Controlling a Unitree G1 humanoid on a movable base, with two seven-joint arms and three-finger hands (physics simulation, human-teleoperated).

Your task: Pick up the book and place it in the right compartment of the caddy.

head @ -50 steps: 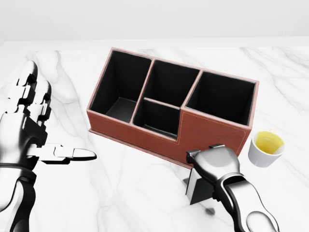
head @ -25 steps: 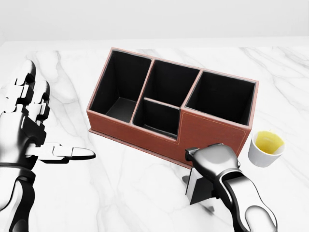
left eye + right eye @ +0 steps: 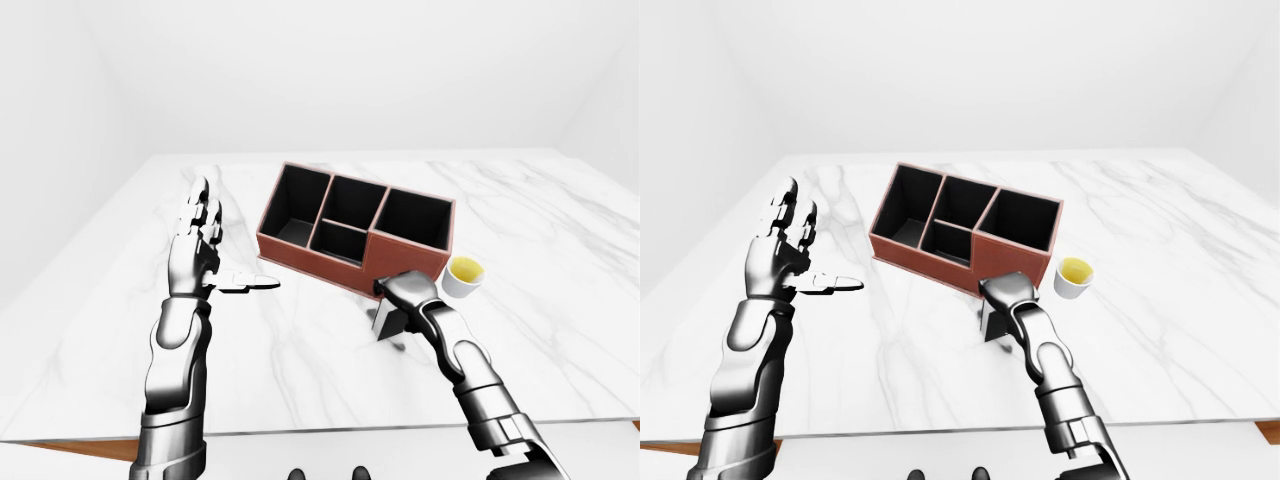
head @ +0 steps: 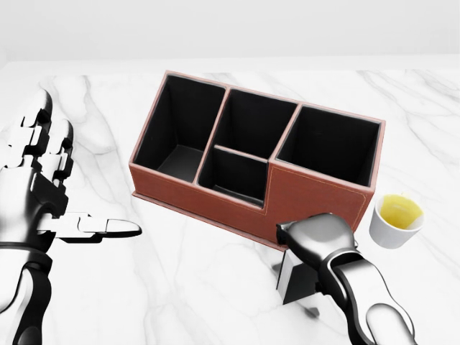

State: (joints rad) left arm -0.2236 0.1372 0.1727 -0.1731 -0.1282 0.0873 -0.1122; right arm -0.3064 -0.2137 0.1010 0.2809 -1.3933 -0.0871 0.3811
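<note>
you are sitting at the very start of the job: the book (image 4: 296, 282) is standing on the marble table (image 4: 187, 287), just below the caddy (image 4: 215, 198) in the head view and near its right end, and it is not lifted yet. your right hand (image 4: 318, 242) is covering the top of the book with its fingers curled over it, but i cannot tell whether they are really clamping it or only resting there. your left hand (image 4: 44, 188) is hanging well apart to the left, fingers spread and released, holding nothing. the caddy's right compartment (image 4: 327, 147) is showing dark and empty, so the whole lift and drop is left to do. the white cup (image 4: 395, 220) of yellow liquid is sitting just right of the caddy, so you are probably needing to mind it on the way up.
</note>
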